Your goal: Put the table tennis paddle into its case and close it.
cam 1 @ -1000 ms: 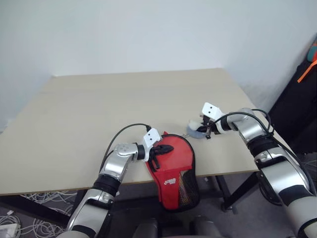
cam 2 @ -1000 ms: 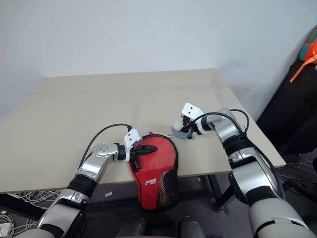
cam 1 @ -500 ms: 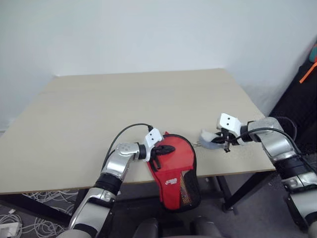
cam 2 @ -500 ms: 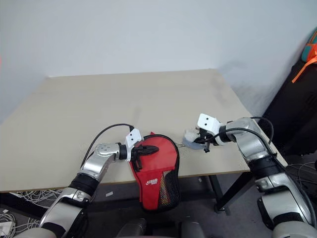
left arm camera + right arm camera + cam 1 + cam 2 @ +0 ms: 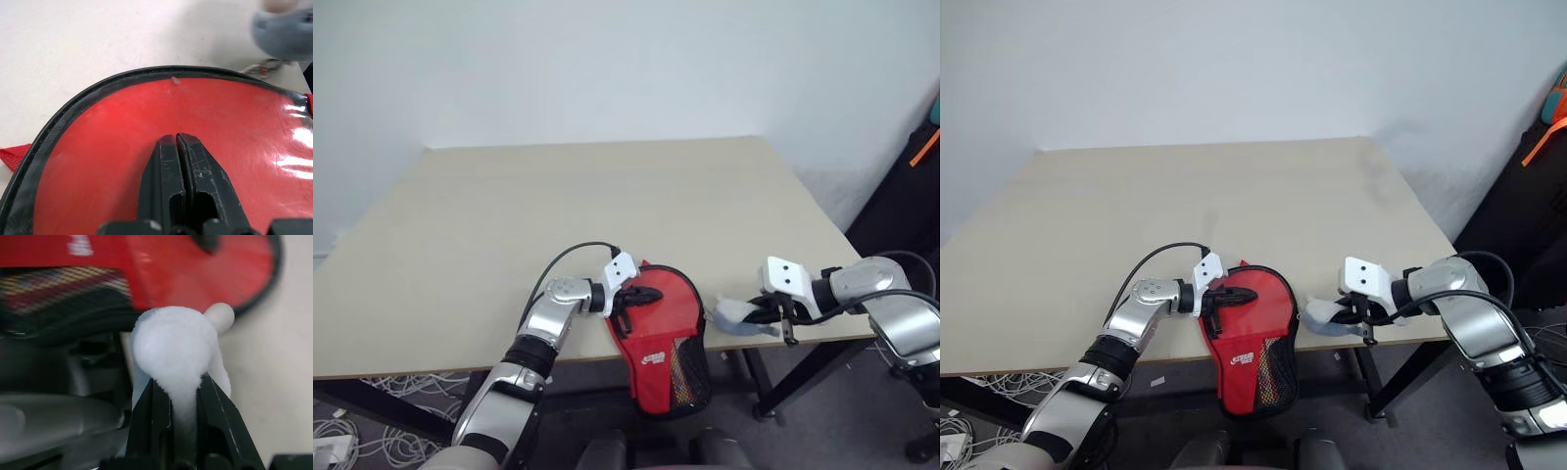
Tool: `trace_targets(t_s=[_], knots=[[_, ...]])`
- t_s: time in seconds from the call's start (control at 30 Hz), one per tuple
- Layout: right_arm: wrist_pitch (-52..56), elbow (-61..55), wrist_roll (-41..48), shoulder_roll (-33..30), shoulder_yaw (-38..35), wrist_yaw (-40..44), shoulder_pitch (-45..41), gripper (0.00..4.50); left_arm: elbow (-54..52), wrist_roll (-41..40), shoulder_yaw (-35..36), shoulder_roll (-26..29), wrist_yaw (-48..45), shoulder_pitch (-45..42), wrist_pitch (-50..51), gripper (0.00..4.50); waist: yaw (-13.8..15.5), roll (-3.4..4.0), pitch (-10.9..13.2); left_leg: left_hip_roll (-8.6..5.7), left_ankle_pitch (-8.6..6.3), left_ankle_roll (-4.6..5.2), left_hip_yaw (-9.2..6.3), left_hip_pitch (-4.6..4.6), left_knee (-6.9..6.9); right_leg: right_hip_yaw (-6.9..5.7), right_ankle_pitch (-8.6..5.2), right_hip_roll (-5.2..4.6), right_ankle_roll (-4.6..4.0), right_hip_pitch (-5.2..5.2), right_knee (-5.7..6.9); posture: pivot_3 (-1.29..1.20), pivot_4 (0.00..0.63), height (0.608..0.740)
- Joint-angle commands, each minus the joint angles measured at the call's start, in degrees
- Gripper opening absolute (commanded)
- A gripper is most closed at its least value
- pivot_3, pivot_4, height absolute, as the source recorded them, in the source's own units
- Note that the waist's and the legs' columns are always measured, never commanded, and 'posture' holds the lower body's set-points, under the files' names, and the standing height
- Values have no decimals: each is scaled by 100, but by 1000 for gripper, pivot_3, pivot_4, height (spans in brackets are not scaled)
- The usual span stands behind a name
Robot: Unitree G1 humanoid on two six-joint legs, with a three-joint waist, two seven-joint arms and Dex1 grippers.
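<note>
the table takes the middle of the head views, its near edge running across the lower third of the frame. there is one.

the case lies at lower centre, its round end on the tabletop and its narrow end with the mesh pocket hanging past the near edge. that overhang is likely why it is pinned: left alone it could slide off. one case. in the left wrist view a red face shows under its clear panel, which reads as the paddle already inside, though no handle can be made out. the black rim looks shut around the round end; whether the zip is run all the way cannot be told.

the left gripper sits left of centre in the lower frame, lying across the round end of the case. its fingers are pressed together with nothing between them, resting on the clear panel, so it works as a hold-down, not a grasp.

the right gripper is at lower right, over the table's near edge and just right of the case. its fingers are narrow, pinched on a small grey-white lump, probably to pull the case's zip shut by it. one lump.

two grippers, one busy with each thing.
</note>
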Motion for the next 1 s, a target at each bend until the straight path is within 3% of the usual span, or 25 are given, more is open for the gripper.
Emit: trace_targets(t_s=[0.03,0.7,1.0], knots=[[42,-413,237,-227,-148,145,127,119,249,228,-204,-11,-46,92,70,0,6,-3,1,0,0,0,0,0,0,0,0,0,0,0,0,0,0,739],[-429,-1381,988,-1406,-276,1031,1366,119,51,223,-220,-22,14,266,155,0,55,-39,6,2,-8,2,4,1,1,-1,-2,-5,2,-5,-8,0,0,739],[-607,-1623,1303,-1548,-415,1207,1531,119,140,235,-201,-5,41,215,123,0,55,-44,8,3,-9,0,5,3,2,-2,-3,-6,3,-8,-9,0,0,739]])
